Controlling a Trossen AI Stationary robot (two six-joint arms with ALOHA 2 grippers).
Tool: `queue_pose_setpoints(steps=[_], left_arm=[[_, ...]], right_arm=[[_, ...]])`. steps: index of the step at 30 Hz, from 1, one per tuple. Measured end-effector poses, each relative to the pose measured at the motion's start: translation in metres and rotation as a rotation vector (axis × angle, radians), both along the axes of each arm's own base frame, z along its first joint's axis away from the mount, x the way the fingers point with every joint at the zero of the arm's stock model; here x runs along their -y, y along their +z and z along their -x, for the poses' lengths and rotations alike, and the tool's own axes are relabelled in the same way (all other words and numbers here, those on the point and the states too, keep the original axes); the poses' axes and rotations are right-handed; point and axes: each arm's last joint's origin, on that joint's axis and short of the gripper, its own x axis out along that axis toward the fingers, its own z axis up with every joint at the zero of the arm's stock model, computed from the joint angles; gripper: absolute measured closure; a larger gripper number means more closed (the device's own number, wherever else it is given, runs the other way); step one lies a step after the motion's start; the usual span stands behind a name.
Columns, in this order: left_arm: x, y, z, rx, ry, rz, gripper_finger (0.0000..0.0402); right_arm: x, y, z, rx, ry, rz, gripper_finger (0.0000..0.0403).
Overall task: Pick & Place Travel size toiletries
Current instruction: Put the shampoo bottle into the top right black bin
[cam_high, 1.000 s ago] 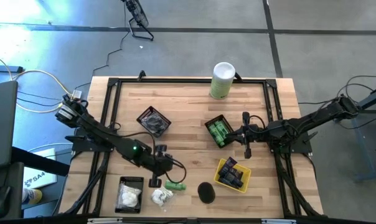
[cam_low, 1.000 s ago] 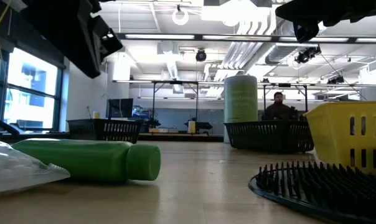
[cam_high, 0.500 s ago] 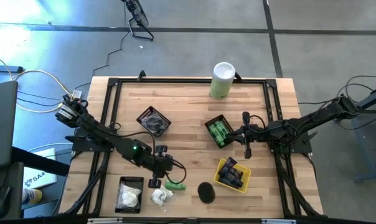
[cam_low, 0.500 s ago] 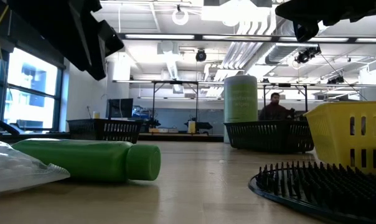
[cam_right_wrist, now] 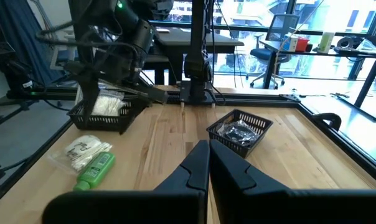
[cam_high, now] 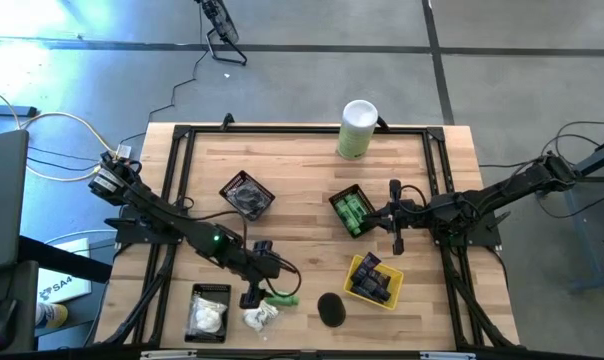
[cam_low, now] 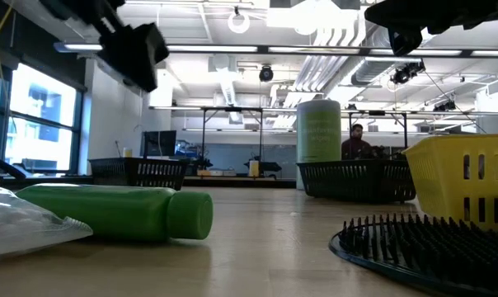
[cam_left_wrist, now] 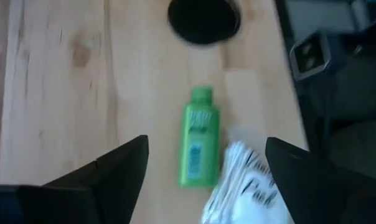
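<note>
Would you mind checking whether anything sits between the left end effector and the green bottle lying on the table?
Nothing visible does. The left end effector hangs open above the green bottle, which lies on bare wood between its fingers in the wrist view. A white packet touches the bottle's side, and a black disc lies apart beyond its cap.

Printing is showing on the green bottle (cam_left_wrist: 199, 147) and on the white packet (cam_left_wrist: 247, 186) lying beside it on the bench (cam_left_wrist: 63, 93), but it is too blurred to be read. A white object (cam_high: 64, 283) on the floor at the bench's left is bearing characters looking like "SA4". The tall canister (cam_low: 318, 142) is carrying pale lettering that is not resolving into words.
</note>
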Motion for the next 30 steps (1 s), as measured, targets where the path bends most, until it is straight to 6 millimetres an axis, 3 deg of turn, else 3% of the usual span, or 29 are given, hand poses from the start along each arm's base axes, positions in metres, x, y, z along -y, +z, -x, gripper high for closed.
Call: queue_pose_setpoints(steps=[5, 18, 30], left_arm=[[0.005, -0.003, -0.01, 0.055, 0.022, 0.051, 0.008], [0.018, -0.06, -0.024, -0.086, -0.002, -0.037, 0.008], [0.029, -0.086, -0.035, -0.082, -0.036, -0.003, 0.008]], right_arm=[[0.0, 0.0, 0.0, 0.0, 0.0, 0.0, 0.0399], [0.0, 0.0, 0.0, 0.0, 0.004, -0.001, 0.0399], [0.0, 0.001, 0.0, 0.005, 0.003, -0.002, 0.0399]])
